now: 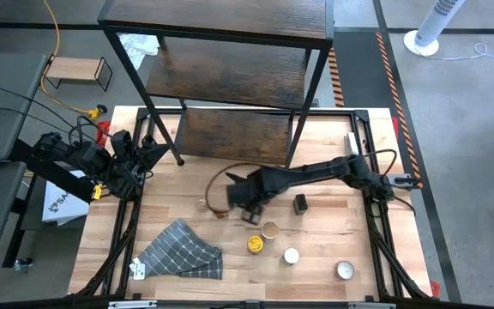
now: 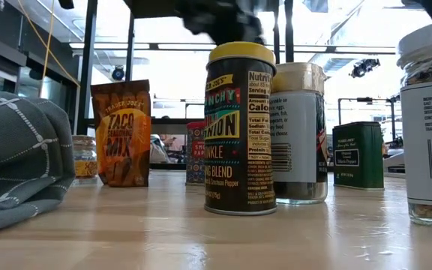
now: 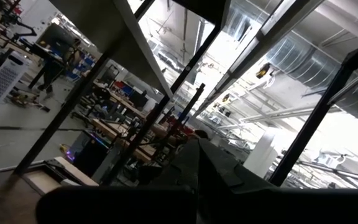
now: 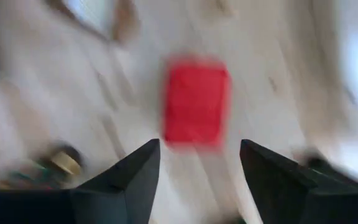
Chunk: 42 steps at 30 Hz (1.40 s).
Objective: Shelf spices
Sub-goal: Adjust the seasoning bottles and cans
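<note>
The shelf (image 1: 230, 77), dark wood boards on a black frame, stands at the table's far edge. The spices stand on the table in front of it: a yellow-lidded jar (image 1: 255, 244) (image 2: 238, 127), a tan-lidded jar (image 1: 269, 229) (image 2: 298, 135), a white-lidded jar (image 1: 291, 256), a silver-lidded jar (image 1: 344, 270), a dark tin (image 1: 300, 203) (image 2: 358, 155) and a small jar (image 1: 202, 204). My right gripper (image 1: 237, 196) (image 4: 197, 146) hangs open, pointing down, above a red-topped spice (image 4: 194, 102) without touching it. My left gripper (image 1: 148, 154) is shut near the shelf's left leg.
A grey checked cloth (image 1: 183, 251) (image 2: 13, 157) lies bunched at the near left. An orange taco mix packet (image 2: 121, 133) stands behind the jars. A small light-wood stand (image 1: 75, 70) sits on the floor beyond the table's far left corner.
</note>
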{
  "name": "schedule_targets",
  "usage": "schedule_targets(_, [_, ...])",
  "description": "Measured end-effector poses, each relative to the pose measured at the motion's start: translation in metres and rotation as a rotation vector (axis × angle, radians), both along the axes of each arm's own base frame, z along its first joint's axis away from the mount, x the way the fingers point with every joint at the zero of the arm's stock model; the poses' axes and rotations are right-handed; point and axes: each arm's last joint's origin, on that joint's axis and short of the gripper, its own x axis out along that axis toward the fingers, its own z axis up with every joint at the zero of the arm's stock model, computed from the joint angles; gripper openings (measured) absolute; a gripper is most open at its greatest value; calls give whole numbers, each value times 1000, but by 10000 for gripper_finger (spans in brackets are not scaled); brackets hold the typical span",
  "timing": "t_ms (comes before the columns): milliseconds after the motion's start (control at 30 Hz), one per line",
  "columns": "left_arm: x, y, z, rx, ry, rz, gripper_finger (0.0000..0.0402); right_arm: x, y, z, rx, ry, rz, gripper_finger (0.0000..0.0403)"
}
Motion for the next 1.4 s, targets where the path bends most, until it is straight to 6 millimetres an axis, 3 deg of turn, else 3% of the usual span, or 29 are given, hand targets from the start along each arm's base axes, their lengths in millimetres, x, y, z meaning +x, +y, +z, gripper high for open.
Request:
schedule_targets(100, [0, 0, 0, 0, 0, 0, 0, -26, 8, -10, -42, 57, -77, 160])
schedule_targets(233, [0, 0, 0, 0, 0, 0, 0, -66, 9, -21, -17, 33, -291, 35])
schedule_targets(267, [0, 0, 0, -1, -1, -1, 0, -75, 8, -22, -4, 6, -349, 18])
schedule_targets(467, [0, 0, 0, -2, -1, 3, 0, -139, -15, -22, -31, -170, -812, 3])
schedule_targets(600, [0, 1, 0, -11, 6, 25, 0, -165, -28, -32, 63, -299, -990, 1])
schedule_targets(900, [1, 1, -4, -3, 51, 46, 0, -172, -47, -77, 261, -460, -1121, 0])
schedule_targets(1100, [2, 1, -5, -16, 52, 43, 0, -170, -40, -73, 309, -381, -996, 0])
schedule_targets(1300, [3, 0, -7, -35, 67, 30, 0, -172, -11, -67, 408, -302, -858, 0])
schedule_targets(1400, [3, 0, -7, -34, 70, 29, 0, -172, -1, -58, 377, -352, -870, 0])
